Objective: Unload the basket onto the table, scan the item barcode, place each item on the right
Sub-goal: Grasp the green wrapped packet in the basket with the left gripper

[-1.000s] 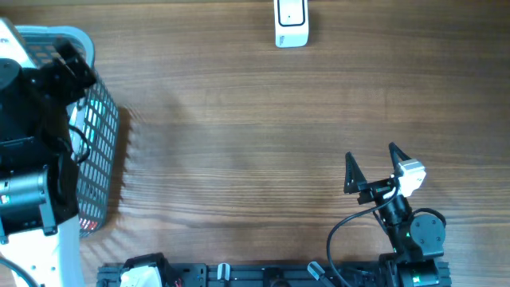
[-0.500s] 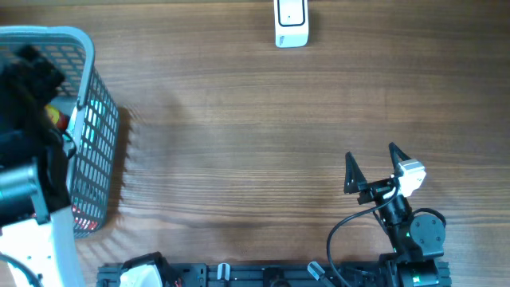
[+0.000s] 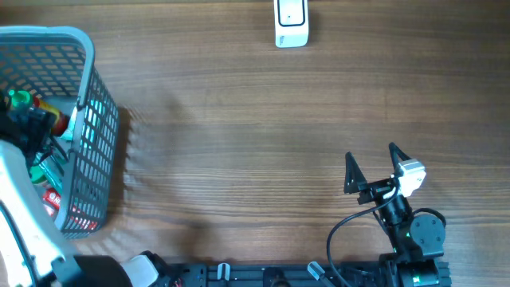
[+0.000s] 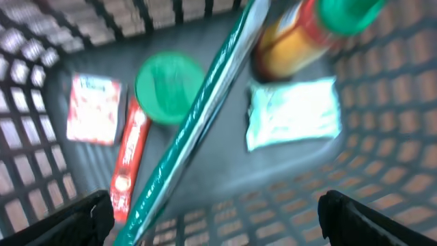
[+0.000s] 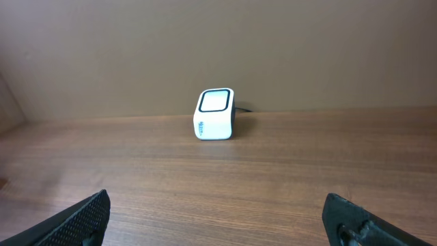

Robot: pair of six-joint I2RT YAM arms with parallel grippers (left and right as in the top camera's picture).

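A grey wire basket [image 3: 97,127] stands at the table's left edge, with several items inside. My left gripper [image 4: 218,222] hangs open over its inside, holding nothing. Below it lie a long teal box [image 4: 198,116], a green lid [image 4: 169,89], a red bar [image 4: 130,157], a red-and-white packet [image 4: 94,109], a pale green pouch [image 4: 293,113] and a yellow bottle [image 4: 293,41]. The white scanner [image 3: 292,24] sits at the far middle edge, and the scanner [image 5: 214,115] shows again in the right wrist view. My right gripper [image 3: 373,166] rests open and empty at the near right.
The left arm [image 3: 24,215] reaches in over the basket's near left corner and hides part of it. A black rail [image 3: 263,275] runs along the front edge. Bare wooden table [image 3: 255,135] lies between the basket and the scanner.
The left arm has swung toward the near left, uncovering the basket's inside and its items. The right arm has not moved.
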